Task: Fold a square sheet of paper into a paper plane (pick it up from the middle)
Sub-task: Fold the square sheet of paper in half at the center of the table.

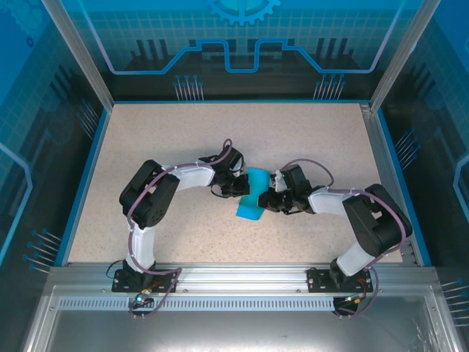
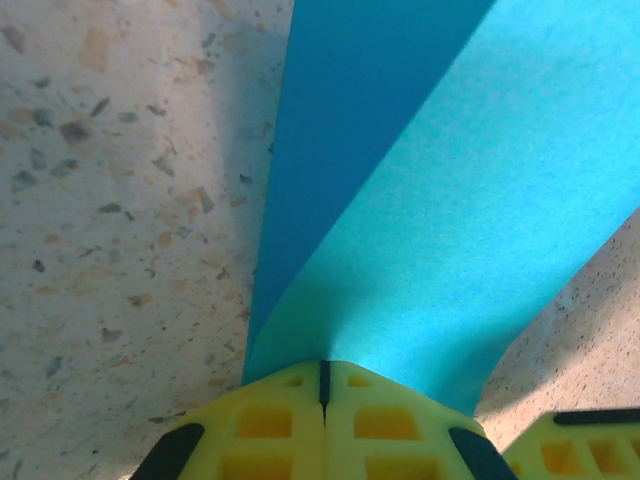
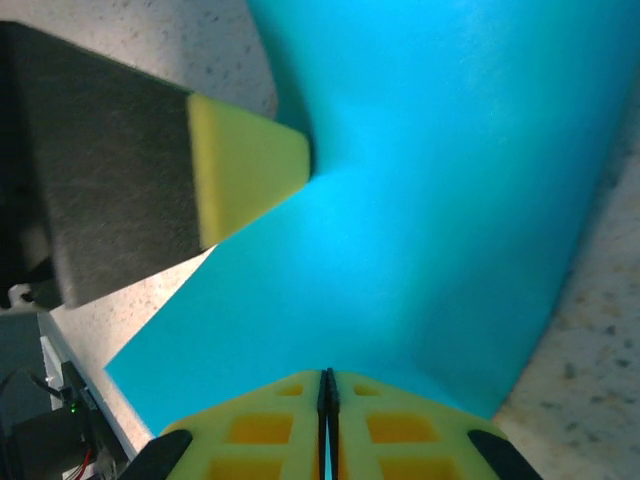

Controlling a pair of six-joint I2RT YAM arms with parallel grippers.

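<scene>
The square sheet of paper [image 1: 251, 196] is teal-blue and hangs between both grippers above the middle of the table, bent along its length. My left gripper [image 1: 238, 186] is shut on its left edge; in the left wrist view the yellow fingers [image 2: 275, 420] pinch the paper [image 2: 470, 220] where a fold line runs up from the tips [image 2: 323, 368]. My right gripper [image 1: 268, 199] is slightly open at the opposite edge; in the right wrist view the paper [image 3: 440, 200] spreads up from my tips [image 3: 327, 378], and the left gripper's yellow fingertip [image 3: 245, 165] presses the sheet's far edge.
The speckled beige table [image 1: 183, 139] is bounded by blue rails and metal posts [image 1: 80, 59]. A metal frame [image 1: 242, 275] runs along the near edge, where both arm bases are bolted.
</scene>
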